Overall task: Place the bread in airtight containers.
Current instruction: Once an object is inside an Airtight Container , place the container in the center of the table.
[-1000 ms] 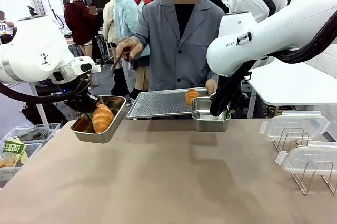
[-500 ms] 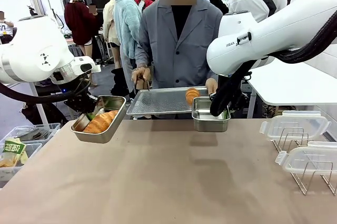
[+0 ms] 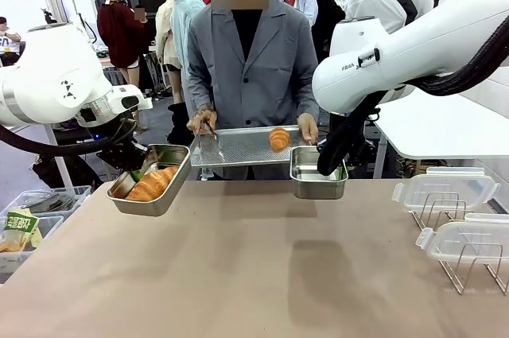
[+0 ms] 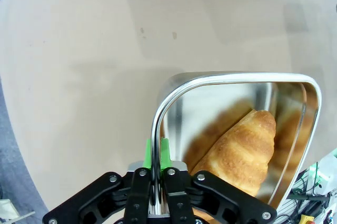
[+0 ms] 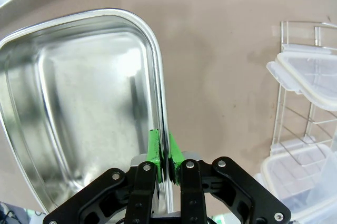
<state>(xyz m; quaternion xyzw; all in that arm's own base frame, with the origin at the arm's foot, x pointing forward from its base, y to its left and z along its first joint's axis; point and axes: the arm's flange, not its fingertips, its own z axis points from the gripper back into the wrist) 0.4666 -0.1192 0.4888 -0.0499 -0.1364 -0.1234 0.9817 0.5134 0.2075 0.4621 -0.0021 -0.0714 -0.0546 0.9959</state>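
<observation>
Trouble, as we judge it, sits in the grips: each steel box hangs by one thin rim only. The left tool [image 4: 156, 149] is pressed together on the rim of the left container [image 4: 226, 78], green pads pinching the wall, with the box held off the desk [image 3: 254, 274] at its left side. One roll [image 4: 239, 150] lies slantwise inside. Its weight sits away from the pinch, so we think the box could swivel in the pads and tip the roll out.

The right tool [image 5: 162, 145] pinches the rim of the right container [image 5: 84, 103] the same way. That box is empty, held at the far edge of the desk, just beside the right end of the tray [image 3: 235, 149]. A person at the far side holds the tray, one hand [image 3: 308, 127] at its right end. The second roll [image 3: 279, 139] sits on the tray near that end, close to the empty box.

If it lands hard or off-centre, the box may twist in the pinch. If it misses, it goes onto the desk or over the far edge. Tray and box rim could also knock together.

Count:
- Two rolls, one boxed, one on the tray.
- Two containers, one filled, one empty.
- Two clear lids, upper lid [image 3: 445, 189] and lower lid [image 3: 469, 240], on the wire rack [image 3: 455, 273] at the right, well apart from both boxes, neither fitted.
- One tray.
- Two tools, both clamped on rims.
</observation>
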